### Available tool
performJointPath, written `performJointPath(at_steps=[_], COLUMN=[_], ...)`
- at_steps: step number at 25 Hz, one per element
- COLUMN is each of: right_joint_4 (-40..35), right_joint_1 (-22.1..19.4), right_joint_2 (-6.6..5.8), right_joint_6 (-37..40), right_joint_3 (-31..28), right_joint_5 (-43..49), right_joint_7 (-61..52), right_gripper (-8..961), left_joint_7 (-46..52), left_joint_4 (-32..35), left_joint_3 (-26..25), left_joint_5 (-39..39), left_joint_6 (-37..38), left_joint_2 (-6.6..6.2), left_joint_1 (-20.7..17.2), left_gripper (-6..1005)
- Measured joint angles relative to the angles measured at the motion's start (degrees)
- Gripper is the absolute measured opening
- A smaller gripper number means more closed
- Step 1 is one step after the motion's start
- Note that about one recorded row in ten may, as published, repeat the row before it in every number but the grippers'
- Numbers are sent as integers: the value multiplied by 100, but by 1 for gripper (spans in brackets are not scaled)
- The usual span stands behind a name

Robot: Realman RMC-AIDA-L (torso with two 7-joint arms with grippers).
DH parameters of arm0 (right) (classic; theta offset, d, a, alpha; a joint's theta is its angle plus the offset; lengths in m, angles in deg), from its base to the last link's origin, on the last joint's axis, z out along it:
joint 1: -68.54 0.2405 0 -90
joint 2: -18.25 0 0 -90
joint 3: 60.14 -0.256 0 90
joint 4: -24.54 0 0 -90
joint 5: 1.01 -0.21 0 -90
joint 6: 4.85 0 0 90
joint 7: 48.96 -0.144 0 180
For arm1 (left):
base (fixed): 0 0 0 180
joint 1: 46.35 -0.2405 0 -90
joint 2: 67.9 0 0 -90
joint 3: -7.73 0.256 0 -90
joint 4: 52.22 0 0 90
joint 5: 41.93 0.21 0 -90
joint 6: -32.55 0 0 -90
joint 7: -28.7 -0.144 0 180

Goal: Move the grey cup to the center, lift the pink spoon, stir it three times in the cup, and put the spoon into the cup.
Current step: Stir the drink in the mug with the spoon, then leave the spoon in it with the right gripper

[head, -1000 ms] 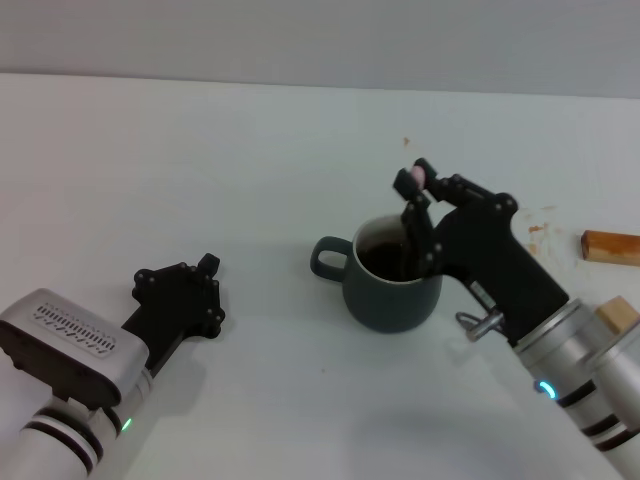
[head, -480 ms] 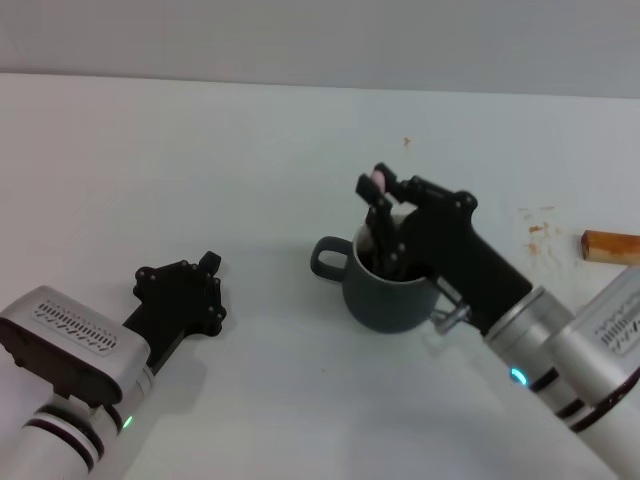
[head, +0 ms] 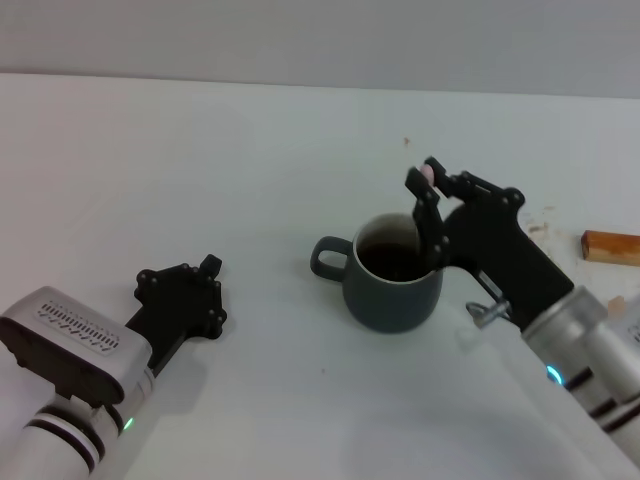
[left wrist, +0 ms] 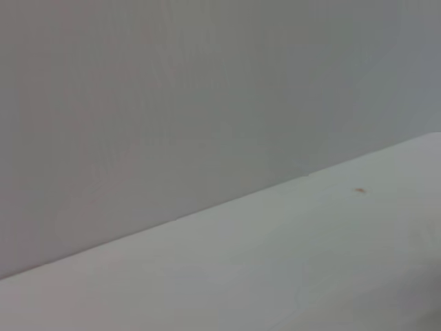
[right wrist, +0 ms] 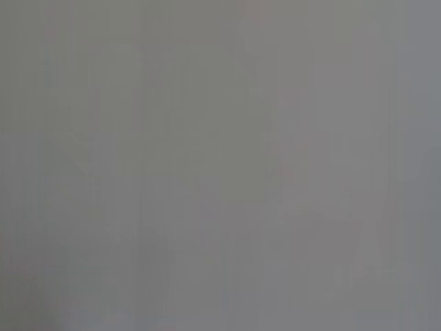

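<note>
The right gripper [head: 428,215] clenches the spoon [head: 427,174] upright, its pink end above the fingers, its bowl apparently down in the cup [head: 390,285] just below. Stirring looks underway; next comes another circle inside the rim, then letting go. The left gripper [head: 190,295] idles well apart; it is shut and empty.

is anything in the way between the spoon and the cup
Nothing visible is. The right gripper holds the pink spoon upright at the far right rim of the grey cup, its lower end already down inside the open mouth. The left gripper rests on the table, well clear.
</note>
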Motion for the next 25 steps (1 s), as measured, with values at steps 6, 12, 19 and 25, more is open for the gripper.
performJointPath(at_steps=[6, 12, 19, 25], right_joint_4=[277, 409, 216, -30], right_joint_1=[-338, -188, 107, 49], right_joint_2=[21, 50, 24, 10], right_joint_6=[124, -22, -295, -261], right_joint_3=[35, 106, -37, -196], right_joint_5=[293, 376, 365, 348], right_joint_7=[30, 13, 6, 3], right_gripper=[53, 53, 52, 52], left_joint_7=[0, 1, 0, 0], left_joint_4=[0, -21, -45, -47], left_joint_3=[6, 14, 14, 14], left_joint_5=[-6, -9, -9, -9], left_joint_6=[-19, -24, -28, -28], left_joint_2=[0, 0, 0, 0], left_joint_1=[0, 0, 0, 0], left_gripper=[-2, -2, -2, -2])
